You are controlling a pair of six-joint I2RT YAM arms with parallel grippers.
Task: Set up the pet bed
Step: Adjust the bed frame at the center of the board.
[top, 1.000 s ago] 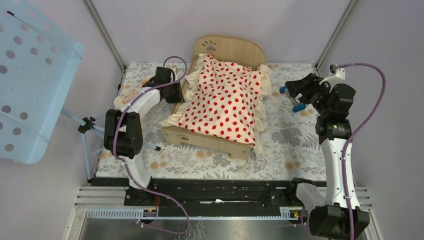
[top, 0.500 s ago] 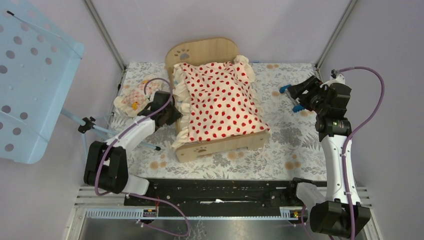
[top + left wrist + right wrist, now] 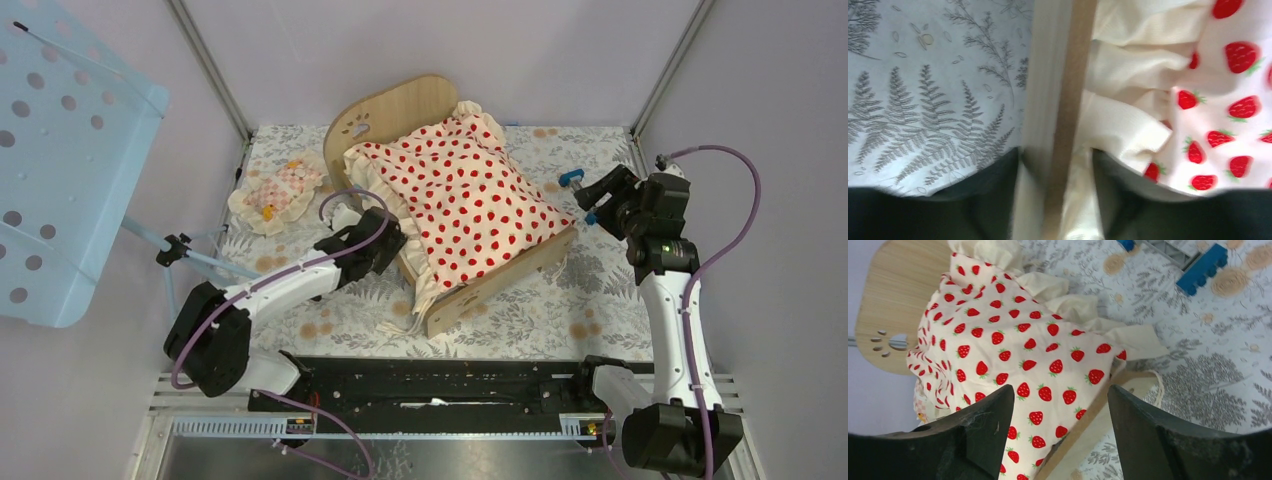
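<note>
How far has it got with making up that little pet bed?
Done: the strawberry blanket covers the pet bed. In hand: the left gripper straddles the bed's side rail, the bed sitting askew; the right gripper hangs open. Left: probably squaring the bed and adding the pillow, lying on the table.

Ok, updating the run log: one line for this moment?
left gripper astride pet bed rail, grip unclear | right gripper open, empty | blanket over bed | pillow beside bed
</note>
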